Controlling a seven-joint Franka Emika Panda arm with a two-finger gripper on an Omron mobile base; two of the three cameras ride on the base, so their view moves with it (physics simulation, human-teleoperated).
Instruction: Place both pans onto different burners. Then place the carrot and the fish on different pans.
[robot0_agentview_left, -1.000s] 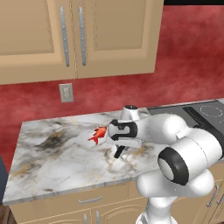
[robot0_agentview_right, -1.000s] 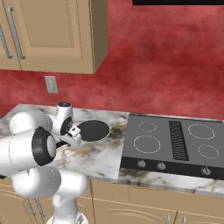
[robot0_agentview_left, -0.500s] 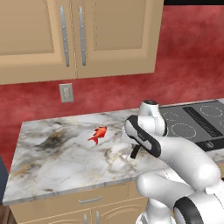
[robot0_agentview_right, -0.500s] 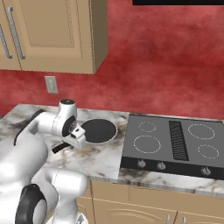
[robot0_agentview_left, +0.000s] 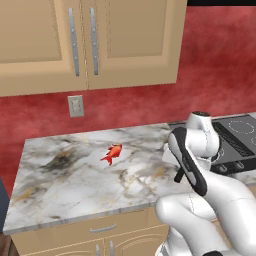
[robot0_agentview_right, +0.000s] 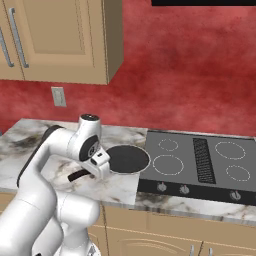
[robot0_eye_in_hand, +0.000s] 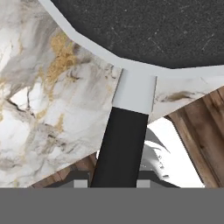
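Observation:
One dark round pan (robot0_agentview_right: 127, 159) sits level just left of the cooktop (robot0_agentview_right: 200, 185); I cannot tell whether it rests on the marble counter (robot0_agentview_right: 117, 187) or hangs just over it. Its black handle (robot0_agentview_right: 76, 175) points toward the counter's front edge. My gripper (robot0_agentview_right: 96, 169) is shut on that handle (robot0_eye_in_hand: 120, 144), which runs up between my fingertips to the pan's rim (robot0_eye_in_hand: 153, 26). The nearest burner (robot0_agentview_right: 168, 164) is bare. The red-orange fish (robot0_agentview_left: 112, 152) lies on the counter left of my arm. The second pan and the carrot are out of view.
The cooktop has a slatted vent (robot0_agentview_right: 201, 160) and three more burner circles, all bare. A red wall with an outlet (robot0_agentview_left: 76, 105) and wooden cabinets (robot0_agentview_left: 90, 40) rise behind the counter. The counter's front edge (robot0_eye_in_hand: 57, 173) drops to a wood floor.
My arm has swung right, carrying the pan by its handle a short way to the cooktop's left edge. The fish has stayed in place.

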